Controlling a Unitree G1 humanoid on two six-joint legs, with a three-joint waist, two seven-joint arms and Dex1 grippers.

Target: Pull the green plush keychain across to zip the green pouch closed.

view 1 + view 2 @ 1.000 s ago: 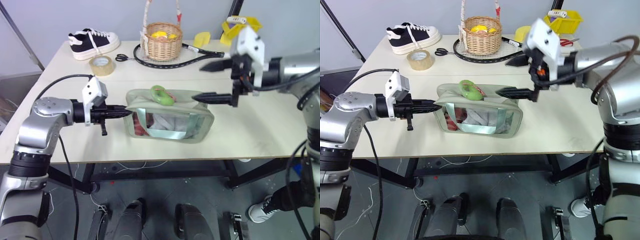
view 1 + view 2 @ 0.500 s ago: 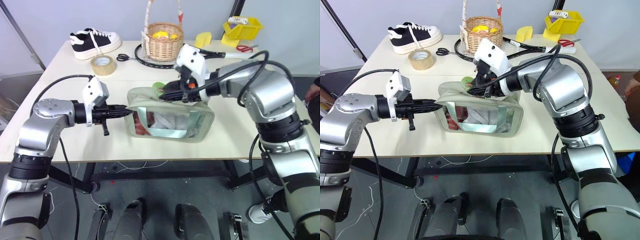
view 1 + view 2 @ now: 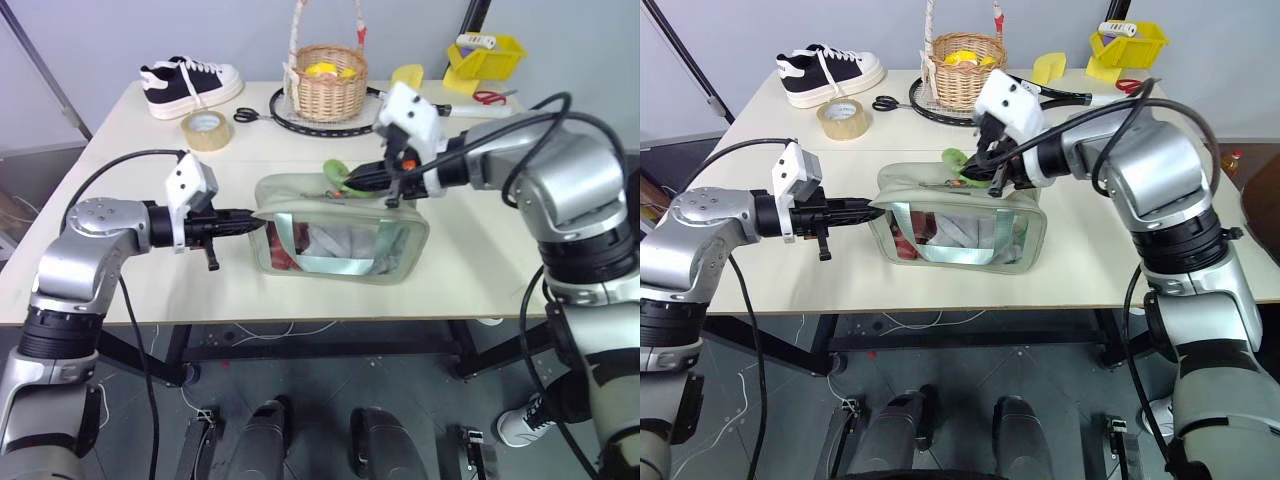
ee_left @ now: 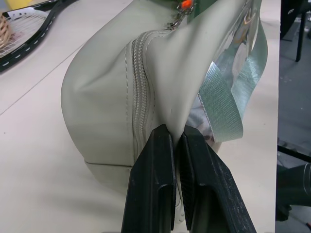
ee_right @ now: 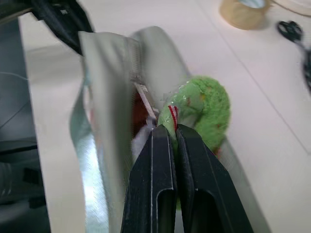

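The green pouch [image 3: 340,238] lies in the middle of the table with its zip facing up. My left gripper [image 3: 252,222] is shut on the fabric at the pouch's left end, and in the left wrist view the left gripper [image 4: 176,133] pinches a fold of the pouch [image 4: 107,97] beside the zip. The green plush keychain [image 3: 336,172] stands lifted just above the pouch's top. My right gripper [image 3: 360,180] is shut on it; in the right wrist view the right gripper [image 5: 166,128] clamps the near edge of the fuzzy keychain [image 5: 204,104], with the metal zip pull beside it.
At the back of the table stand a wicker basket [image 3: 325,85], a black racket [image 3: 300,122], scissors [image 3: 245,115], a tape roll [image 3: 204,130] and a black sneaker [image 3: 188,83]. A yellow bin [image 3: 487,55] sits at the far right corner.
My right gripper came in from the right with open fingers, shut on the keychain and has lifted it slightly to the right. The left gripper kept its hold and did not move.
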